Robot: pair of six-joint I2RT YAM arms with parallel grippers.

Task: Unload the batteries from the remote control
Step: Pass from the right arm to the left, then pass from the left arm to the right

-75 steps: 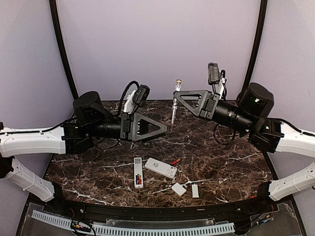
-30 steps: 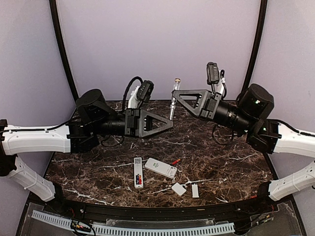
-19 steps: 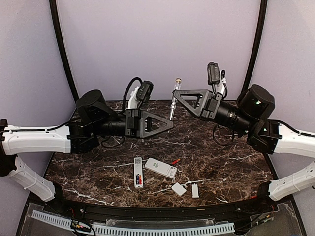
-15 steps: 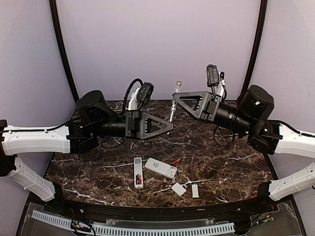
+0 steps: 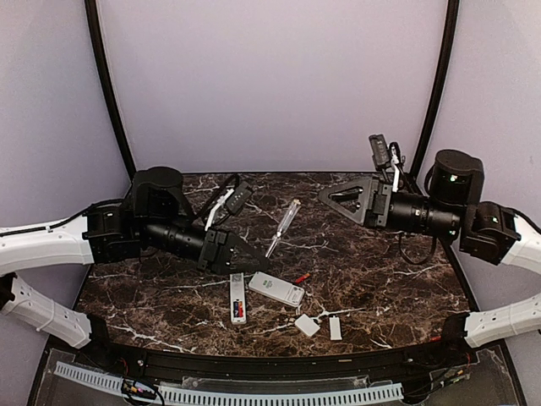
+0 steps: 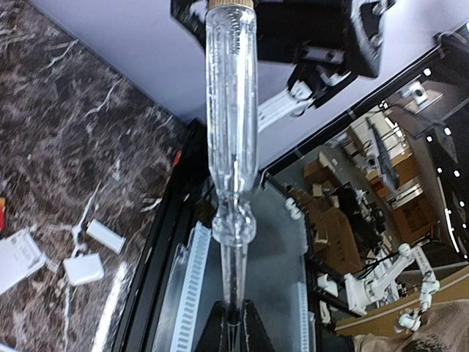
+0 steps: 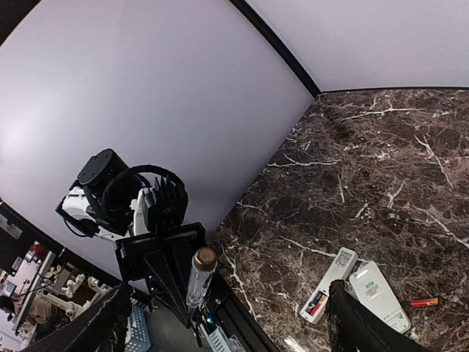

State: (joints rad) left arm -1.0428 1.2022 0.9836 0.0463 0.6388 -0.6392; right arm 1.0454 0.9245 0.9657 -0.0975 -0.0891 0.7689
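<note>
One red battery lies loose on the counter beside the wide remote; more seem to sit in the slim remote. The screwdriver has changed sides: our left hand now pinches its shaft, our right hand stands wide open. We may start prying.

Bare marble along the back and the right side of the table, with the right gripper high above it, jaws spread wide. From the left, barred by the left gripper, high above the table, seen just behind the narrow remote and the wide remote. Clamped in it, a screwdriver slanting up to the right across the middle. Near the front edge, two white covers, a little apart. Just beside the wide remote, a red battery.
</note>
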